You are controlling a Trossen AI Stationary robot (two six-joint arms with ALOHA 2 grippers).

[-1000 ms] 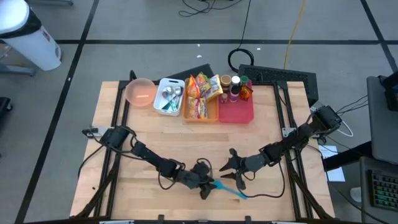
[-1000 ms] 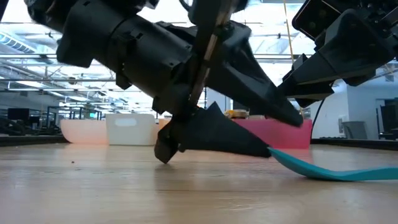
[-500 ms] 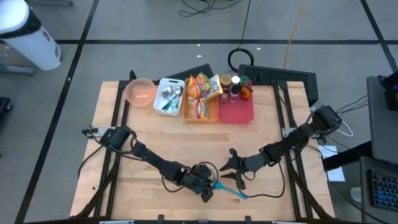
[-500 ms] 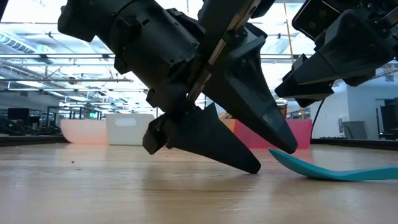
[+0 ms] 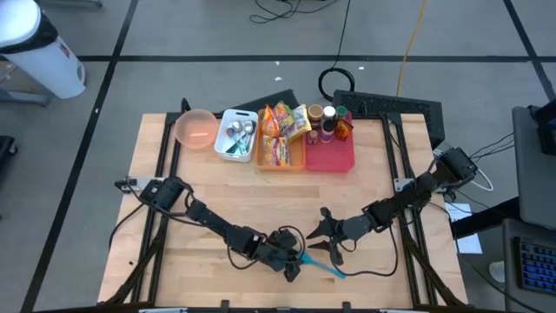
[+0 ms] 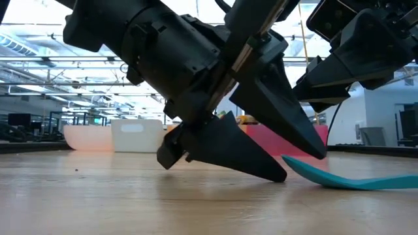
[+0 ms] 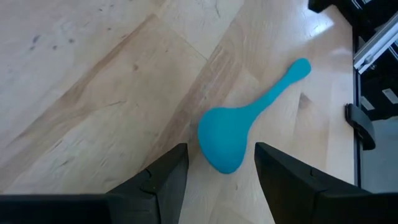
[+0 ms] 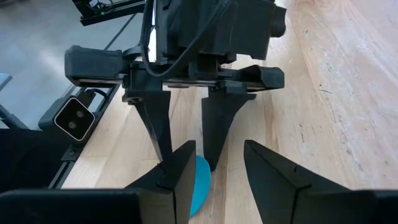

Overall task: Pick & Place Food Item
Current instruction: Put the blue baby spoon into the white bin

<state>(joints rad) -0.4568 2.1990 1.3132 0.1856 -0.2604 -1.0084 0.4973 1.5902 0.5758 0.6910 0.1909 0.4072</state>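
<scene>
Left gripper (image 5: 294, 263): low over table nr front edge, tilted down; fingers parted, gap clear in left wrist view, spoon's bowl loose betw. them; tips just beside bowl end of spoon, contact can't tell.
Right gripper (image 5: 322, 235): hovers just right of left one, facing it; fingers apart w/ a moderate gap, empty.
Turquoise plastic spoon (image 7: 239, 127): flat on light wooden table (image 5: 217, 191), front centre, bowl end toward left gripper, handle pointing away to front-right; lies betw./below the two grippers.
Back row, L to R: pink round bowl (image 5: 195, 128); white rectangular bin (image 5: 236, 135) w/ metal utensils; orange tray (image 5: 278, 148) w/ colourful snack packets; red tray (image 5: 332, 152) w/ small bottles/jars. All well apart from grippers.
Low view: left gripper's dark fingers (image 6: 228, 147) angled to table surface, spoon (image 6: 339, 178) beside lower tip, slightly curved up at bowl end.
Off-table: black keyboard (image 5: 387, 106) behind table's back-right.
</scene>
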